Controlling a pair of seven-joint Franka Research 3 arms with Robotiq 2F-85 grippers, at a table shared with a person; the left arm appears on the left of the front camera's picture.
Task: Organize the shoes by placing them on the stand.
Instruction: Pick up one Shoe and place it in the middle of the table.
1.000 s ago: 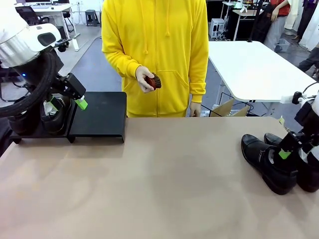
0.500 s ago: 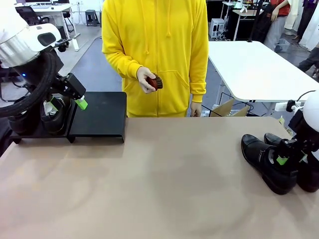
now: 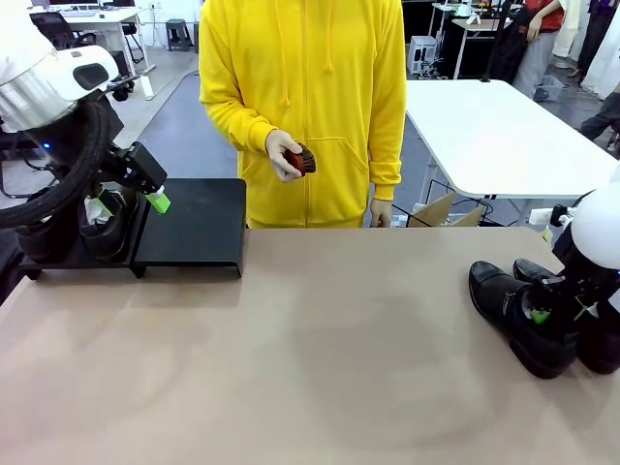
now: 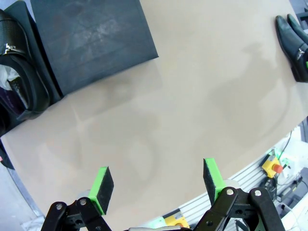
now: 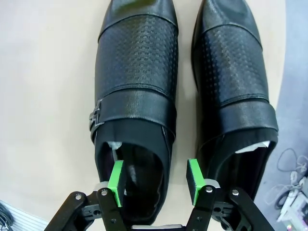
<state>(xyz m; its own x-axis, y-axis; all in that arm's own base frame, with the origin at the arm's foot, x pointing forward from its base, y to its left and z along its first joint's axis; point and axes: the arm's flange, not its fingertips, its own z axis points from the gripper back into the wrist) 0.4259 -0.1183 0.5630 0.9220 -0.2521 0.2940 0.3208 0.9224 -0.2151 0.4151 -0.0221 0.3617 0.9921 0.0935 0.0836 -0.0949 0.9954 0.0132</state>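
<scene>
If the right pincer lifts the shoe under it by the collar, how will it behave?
The shoe probably tips toe-down, since its long toe lies ahead of the collar. Its glossy leather may slip between pads. The paper inside likely keeps the collar from collapsing.

1. We record a beige tabletop [image 3: 310, 349], matte and evenly lit, filling the lower half of the front view.
2. We record a white table [image 3: 494, 136] at middle right, just behind the beige one.
3. We record grey floor [image 3: 179, 126] at upper left.
4. We record a white desk [image 3: 102, 17] and a black office chair [image 3: 53, 29] in the top left corner.
5. We record a dark stool [image 3: 177, 34] just right of that desk.
6. We record an open cardboard box [image 3: 448, 210] right of centre, under the white table's near edge.
7. We record a yellow box with a red button [image 4: 273, 167] at the lower right of the left wrist view, past the tabletop's edge.
</scene>
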